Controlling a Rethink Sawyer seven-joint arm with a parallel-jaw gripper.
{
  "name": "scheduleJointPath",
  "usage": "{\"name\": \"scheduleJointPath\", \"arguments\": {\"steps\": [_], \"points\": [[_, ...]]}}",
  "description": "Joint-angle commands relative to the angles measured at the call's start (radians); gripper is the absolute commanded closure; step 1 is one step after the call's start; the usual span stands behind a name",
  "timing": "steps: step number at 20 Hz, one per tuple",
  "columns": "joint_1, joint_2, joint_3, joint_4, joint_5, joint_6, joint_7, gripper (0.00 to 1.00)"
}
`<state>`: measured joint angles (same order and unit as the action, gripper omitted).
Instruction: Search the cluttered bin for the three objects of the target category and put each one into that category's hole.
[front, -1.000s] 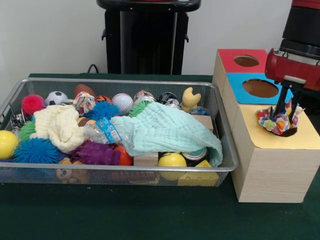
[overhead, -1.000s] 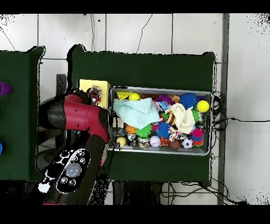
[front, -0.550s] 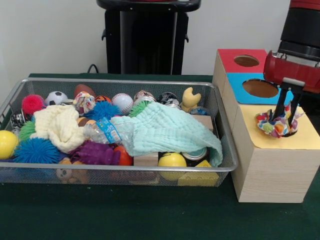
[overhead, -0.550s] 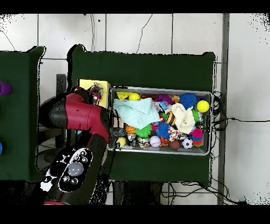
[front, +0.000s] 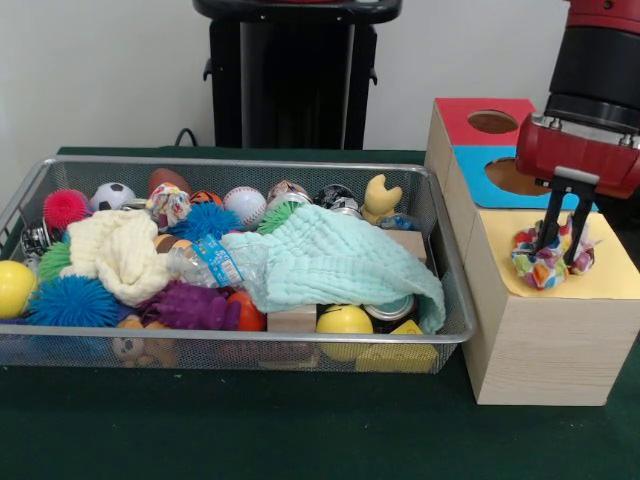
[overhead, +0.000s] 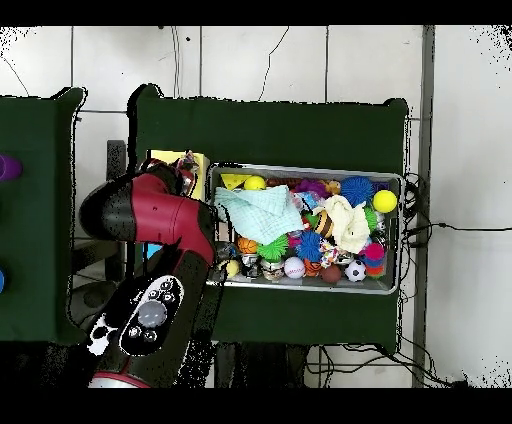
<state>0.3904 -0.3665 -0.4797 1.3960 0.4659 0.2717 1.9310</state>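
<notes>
A dark green cloth covers the table (front: 250, 430), with a pale wall behind and a black pedestal (front: 295, 75) at top centre. At left, the wire bin (front: 225, 345) brims with balls, cloths and toys. At right stands the wooden box (front: 540, 345), and over its yellow panel the gripper (front: 556, 248) has its prongs closed on a multicoloured cloth bundle (front: 541, 262) over the yellow panel's hole.
</notes>
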Motion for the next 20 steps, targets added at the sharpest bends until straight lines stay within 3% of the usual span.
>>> {"name": "scheduleJointPath", "arguments": {"steps": [1, 9, 20], "points": [[-0.032, 0.061, 0.138, 0.060, 0.026, -0.048, 0.224, 1.00], [-0.037, 0.036, 0.181, 0.115, -0.015, 0.025, 0.156, 1.00], [-0.055, 0.045, 0.218, 0.162, -0.047, -0.054, 0.139, 1.00]]}}
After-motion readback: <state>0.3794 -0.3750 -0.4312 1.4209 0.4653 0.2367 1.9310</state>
